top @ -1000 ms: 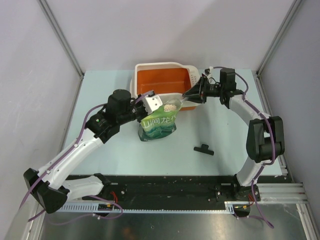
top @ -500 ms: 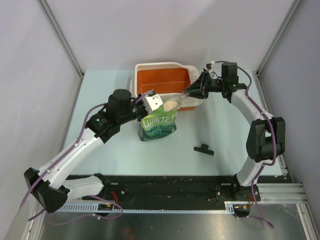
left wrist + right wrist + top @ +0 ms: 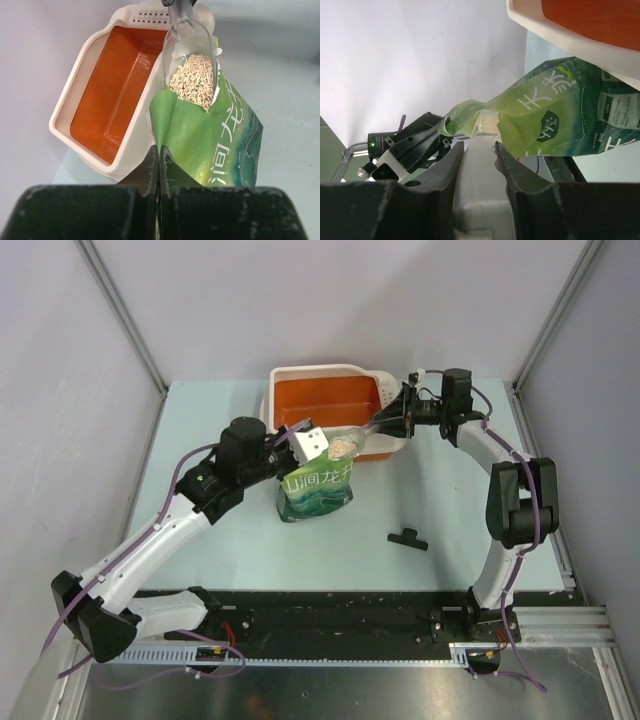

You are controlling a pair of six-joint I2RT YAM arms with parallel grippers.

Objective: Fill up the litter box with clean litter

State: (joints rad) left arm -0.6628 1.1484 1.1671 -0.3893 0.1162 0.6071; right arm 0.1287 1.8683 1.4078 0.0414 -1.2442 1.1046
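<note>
— Where did the rectangular plastic litter box with the orange inside and wide cream rim (image 3: 312, 371) stand?

— At the far side of the pale blue-green table top (image 3: 200, 430), about midway across, with its perforated white end toward the right arm.

— And the pale beige clean litter granules (image 3: 192, 82)?

— They lay heaped in the bowl of a clear plastic scoop (image 3: 189, 37). The scoop's tip sat at the open mouth of a green pouch with white Chinese characters (image 3: 220, 145), and the pouch stood on the table just beside the box's near rim.

— What was the left gripper (image 3: 159, 162) doing?

— It was clenched on the pouch. In the left wrist view its two dark fingers were pressed together with the pouch's top edge pinched between them, which kept the mouth open.

— And the right gripper (image 3: 477, 150)?

— It was grasping the scoop's handle. In the right wrist view its jaws flanked the pale handle on both sides, close against it, and from above the arm reached in over the box's right end.

— Anything else on the table?

— A small black clip-shaped piece (image 3: 406, 538) lay nearer the arms' bases, well apart from the pouch and the box.
</note>
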